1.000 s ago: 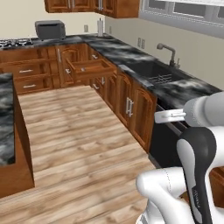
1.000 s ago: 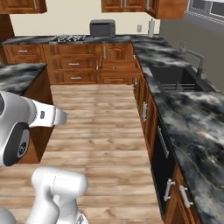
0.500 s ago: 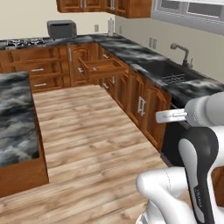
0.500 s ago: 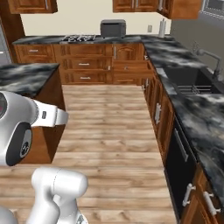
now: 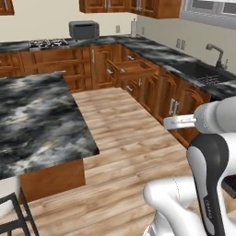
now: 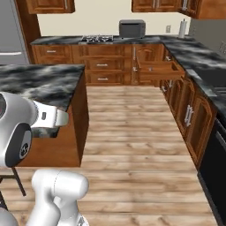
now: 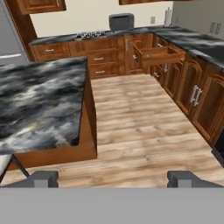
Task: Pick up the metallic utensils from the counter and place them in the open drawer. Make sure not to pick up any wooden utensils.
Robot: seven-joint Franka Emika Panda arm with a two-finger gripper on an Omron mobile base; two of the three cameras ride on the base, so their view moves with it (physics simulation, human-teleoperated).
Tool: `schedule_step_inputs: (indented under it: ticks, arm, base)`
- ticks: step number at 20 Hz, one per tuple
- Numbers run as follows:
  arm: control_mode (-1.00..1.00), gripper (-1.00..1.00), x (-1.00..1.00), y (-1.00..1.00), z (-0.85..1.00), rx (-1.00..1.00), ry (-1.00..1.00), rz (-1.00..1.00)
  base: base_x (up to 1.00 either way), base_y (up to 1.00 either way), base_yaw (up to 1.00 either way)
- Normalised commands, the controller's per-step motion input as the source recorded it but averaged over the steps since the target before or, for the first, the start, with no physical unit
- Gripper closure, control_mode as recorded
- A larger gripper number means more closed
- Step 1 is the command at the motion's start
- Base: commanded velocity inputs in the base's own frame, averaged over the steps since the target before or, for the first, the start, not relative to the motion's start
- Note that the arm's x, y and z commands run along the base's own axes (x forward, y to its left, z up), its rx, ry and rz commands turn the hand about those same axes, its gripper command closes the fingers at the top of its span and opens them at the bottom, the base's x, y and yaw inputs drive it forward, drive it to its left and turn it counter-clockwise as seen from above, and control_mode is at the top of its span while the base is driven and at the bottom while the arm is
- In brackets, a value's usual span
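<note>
Pincer (image 7: 112,178) spread, empty, well apart from surface (image 7: 39,100). Forks, cleaver, spoon unseen: risk grabbing wooden one. Drawer (image 7: 159,54) far: risk dropping in transit.

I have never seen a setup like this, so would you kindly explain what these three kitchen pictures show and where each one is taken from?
This is a rendered kitchen with a white robot arm on a base that can drive. Two pictures come from cameras on that base, behind the arm to its left and right, so the arm shows in the foreground. The third comes from a camera on the hand, looking along the claw; its two dark tips stand wide apart and hold nothing. The marbled island counter is on the left, and across the wooden floor a drawer stands pulled open from the cabinets. No utensils are visible on the part of the counter shown.
</note>
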Motion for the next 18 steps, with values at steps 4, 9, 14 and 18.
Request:
schedule_step_inputs:
  ticks: [4, 9, 14, 18]
  arm:
    - [1.0, -1.0, 0.0, 0.0, 0.0, 0.0, 0.0, 0.0]
    - [1.0, -1.0, 0.0, 0.0, 0.0, 0.0, 0.0, 0.0]
    - [1.0, -1.0, 0.0, 0.0, 0.0, 0.0, 0.0, 0.0]
    - [1.0, -1.0, 0.0, 0.0, 0.0, 0.0, 0.0, 0.0]
  base:
    - [0.0, 1.0, 0.0]
    - [-0.16, 1.0, 0.0]
    - [-0.14, 1.0, 0.0]
    - [-0.02, 1.0, 0.0]
